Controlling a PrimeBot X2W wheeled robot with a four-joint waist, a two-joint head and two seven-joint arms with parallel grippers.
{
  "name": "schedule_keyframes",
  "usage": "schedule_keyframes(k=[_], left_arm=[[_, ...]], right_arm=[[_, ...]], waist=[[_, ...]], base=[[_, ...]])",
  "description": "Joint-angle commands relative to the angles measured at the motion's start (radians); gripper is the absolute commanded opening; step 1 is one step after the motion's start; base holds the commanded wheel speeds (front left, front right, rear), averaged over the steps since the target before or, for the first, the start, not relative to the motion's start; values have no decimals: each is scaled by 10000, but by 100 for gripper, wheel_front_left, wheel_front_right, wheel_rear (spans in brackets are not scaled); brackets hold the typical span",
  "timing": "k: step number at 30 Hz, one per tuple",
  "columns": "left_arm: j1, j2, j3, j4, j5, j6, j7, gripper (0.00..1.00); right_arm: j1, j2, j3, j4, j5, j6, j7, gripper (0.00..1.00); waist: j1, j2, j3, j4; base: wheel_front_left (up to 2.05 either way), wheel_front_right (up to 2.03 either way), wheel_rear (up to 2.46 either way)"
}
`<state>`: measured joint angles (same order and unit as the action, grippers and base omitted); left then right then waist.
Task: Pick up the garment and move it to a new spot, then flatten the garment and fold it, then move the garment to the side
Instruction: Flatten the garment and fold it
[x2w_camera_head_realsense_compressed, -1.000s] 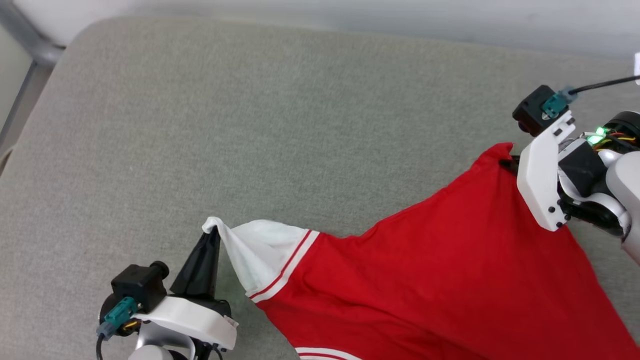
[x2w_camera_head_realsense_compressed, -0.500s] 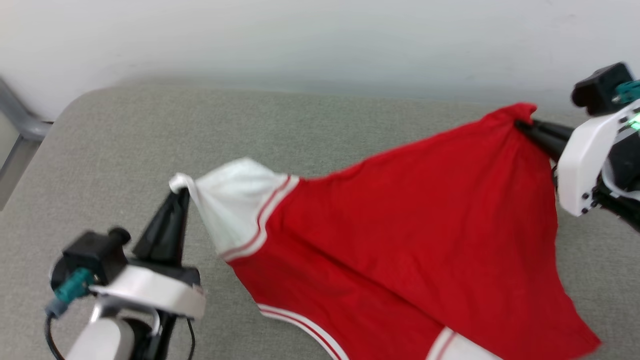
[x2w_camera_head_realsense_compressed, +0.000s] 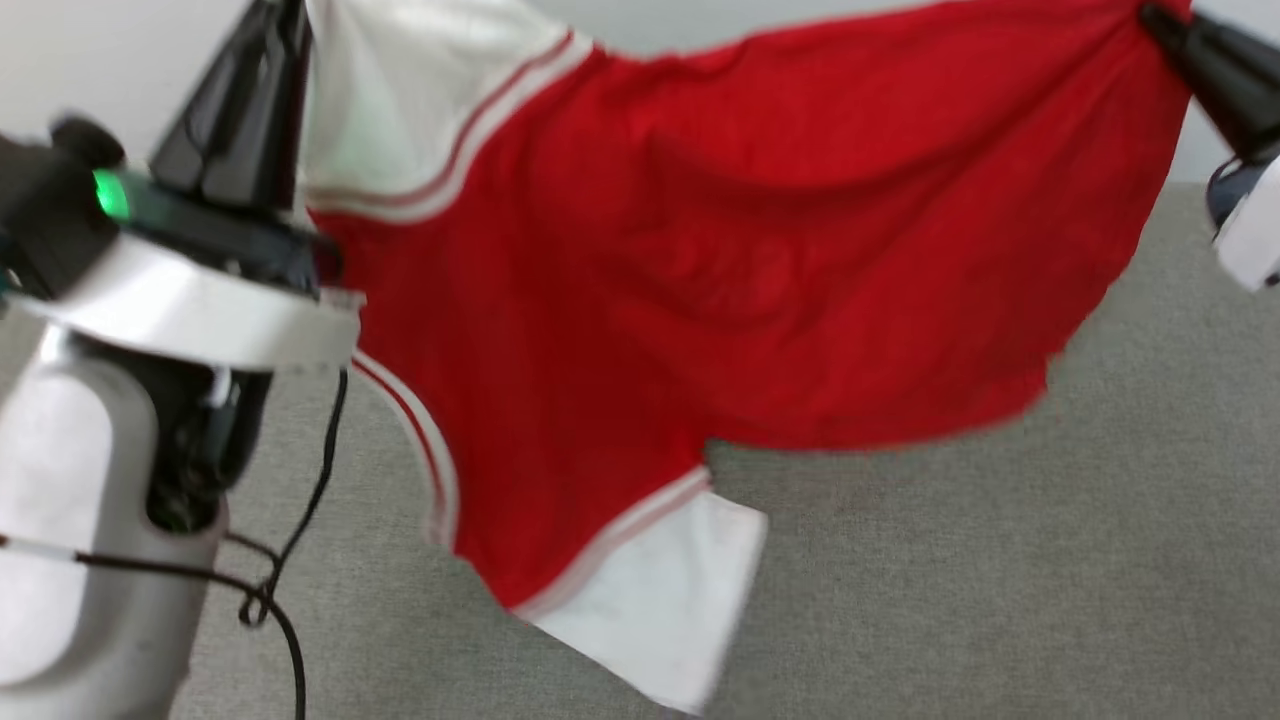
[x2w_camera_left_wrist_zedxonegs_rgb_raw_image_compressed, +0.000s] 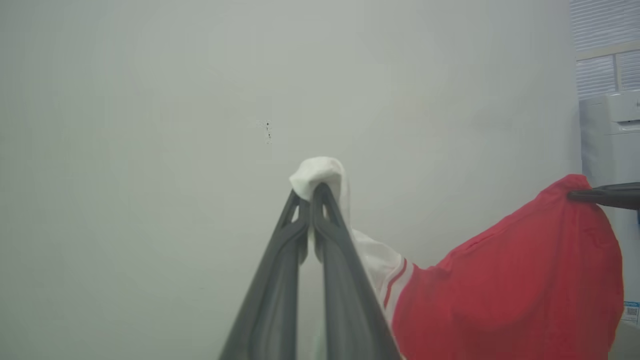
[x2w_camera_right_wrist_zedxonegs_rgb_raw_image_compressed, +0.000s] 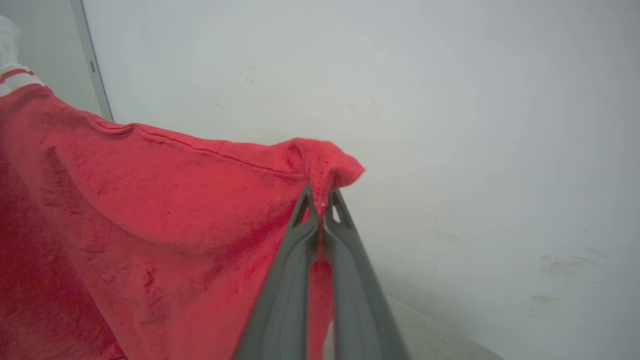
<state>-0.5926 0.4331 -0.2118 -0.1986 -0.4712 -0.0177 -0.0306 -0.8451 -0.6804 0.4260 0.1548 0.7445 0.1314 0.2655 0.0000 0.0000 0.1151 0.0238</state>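
Garment (x2w_camera_head_realsense_compressed: 700, 250) screening grey cushion (x2w_camera_head_realsense_compressed: 1000, 580), left gripper (x2w_camera_left_wrist_zedxonegs_rgb_raw_image_compressed: 312, 192) pinching sleeve (x2w_camera_left_wrist_zedxonegs_rgb_raw_image_compressed: 320, 172), right gripper (x2w_camera_right_wrist_zedxonegs_rgb_raw_image_compressed: 321, 200) pinching red corner (x2w_camera_right_wrist_zedxonegs_rgb_raw_image_compressed: 325, 160), perhaps hem

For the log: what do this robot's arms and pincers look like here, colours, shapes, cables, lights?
The left pincer and right pincer each have two long, dark grey fingers tapering to slotted tips. In the head view the left one sits on a white bracket beside a black housing with a green light, above a silver-grey forearm trailing a thin black cable.
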Motion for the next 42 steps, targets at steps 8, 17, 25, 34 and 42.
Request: schedule_keyframes(k=[8, 17, 25, 34, 42], left_arm=[[-2795, 38, 39, 645, -138, -363, 407, 0], [-6394, -20, -172, 2100, -10, -758, 576, 0], [-9501, -210, -347, 3977, -120, -958, 448, 0], [-12350, -198, -575, 5972, 147, -1064, -143, 0], [-13185, -72, -1015, 7055, 55, -1097, -578, 0]], right_arm=[[-942, 705, -1491, -777, -930, -15, 491, 0], [-3228, 1234, -2223, -580, -1535, -15, 1287, 0], [-6137, 1647, -2018, 1128, -2124, -13, 947, 0], [-8974, 1823, -1373, 3001, -2450, -13, 304, 0], [-10137, 1850, -729, 4131, -2257, -15, -170, 0]], waist=[[0, 0, 978, -213], [0, 0, 2850, -292], [0, 0, 4337, -322], [0, 0, 5259, -434], [0, 0, 5743, -300]], base=[[0, 0, 0], [0, 0, 0], [0, 0, 0], [0, 0, 0], [0, 0, 0]])
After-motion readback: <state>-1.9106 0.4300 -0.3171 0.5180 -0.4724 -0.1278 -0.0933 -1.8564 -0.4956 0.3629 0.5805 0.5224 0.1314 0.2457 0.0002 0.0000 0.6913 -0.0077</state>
